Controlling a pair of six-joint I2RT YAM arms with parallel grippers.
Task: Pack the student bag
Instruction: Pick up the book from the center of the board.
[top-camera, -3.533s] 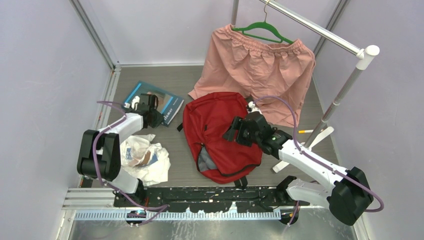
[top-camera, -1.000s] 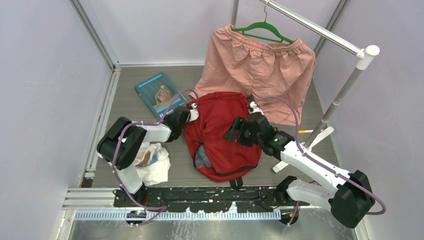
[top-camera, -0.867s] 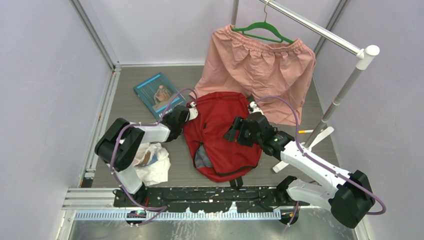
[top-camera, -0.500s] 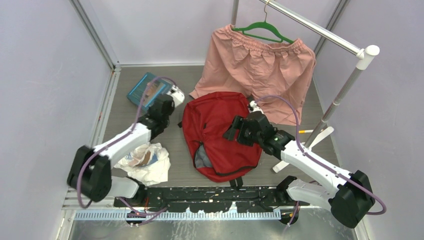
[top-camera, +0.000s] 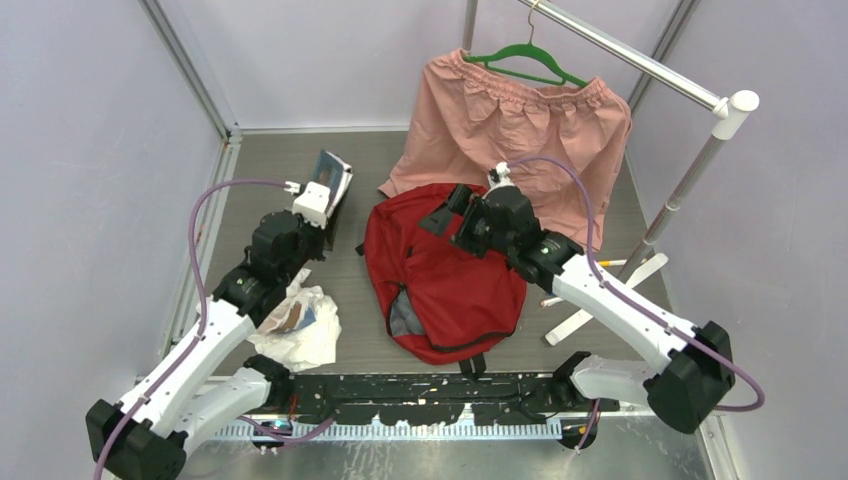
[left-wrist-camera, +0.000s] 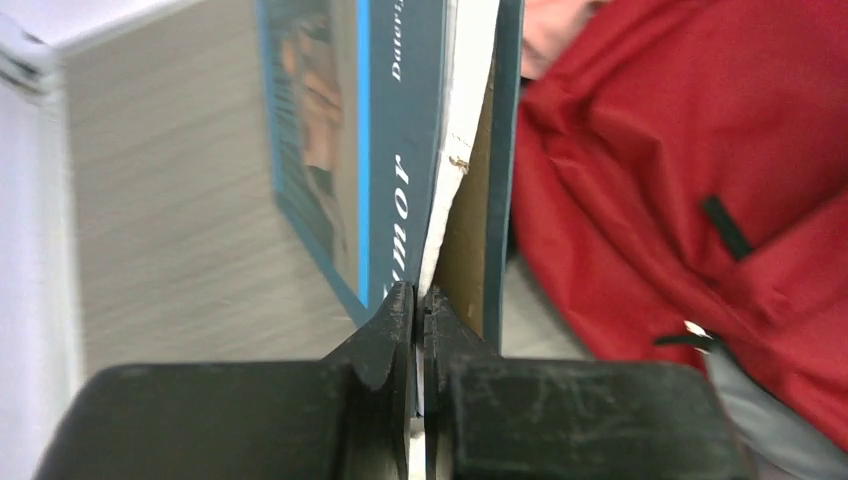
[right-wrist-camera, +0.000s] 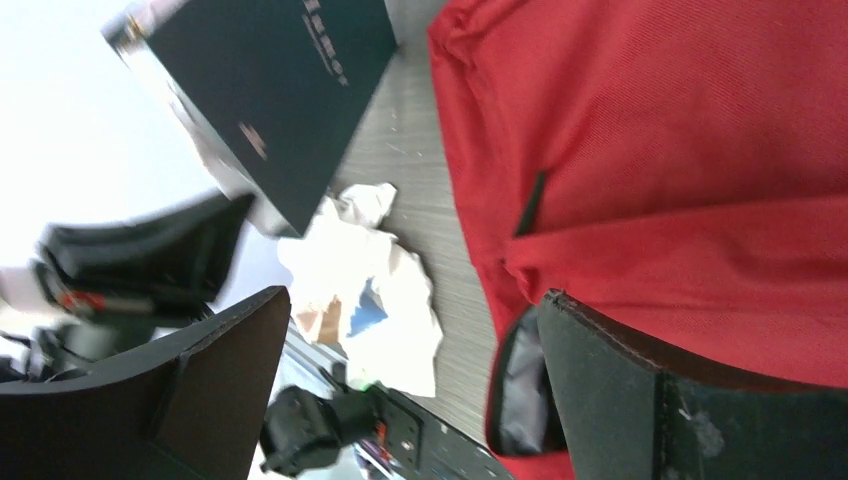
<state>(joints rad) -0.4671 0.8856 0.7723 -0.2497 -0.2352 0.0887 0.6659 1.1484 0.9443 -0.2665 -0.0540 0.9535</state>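
Observation:
The student bag (top-camera: 440, 270) is a large red backpack lying flat mid-table, its zip opening with grey lining (top-camera: 405, 318) facing the near edge. A teal book (top-camera: 334, 176) is raised on edge, left of the bag's far corner. My left gripper (top-camera: 326, 200) is shut on the book's lower edge; the left wrist view shows the jaws (left-wrist-camera: 421, 301) pinching the book (left-wrist-camera: 400, 140) with the red bag (left-wrist-camera: 690, 160) to the right. My right gripper (top-camera: 447, 226) is open and empty above the bag's upper part, and it is also open in the right wrist view (right-wrist-camera: 410, 370) over the red fabric (right-wrist-camera: 650, 150).
A crumpled white plastic bag (top-camera: 295, 322) lies near the left arm's base. Pink shorts (top-camera: 515, 135) on a green hanger (top-camera: 525, 62) hang from a metal rail (top-camera: 640, 55) behind the bag. The rail's post (top-camera: 680, 195) stands at the right.
My left gripper has taken the book and lifted it from lying flat to standing on edge, and the arm has risen. My right gripper has moved toward the bag's far end.

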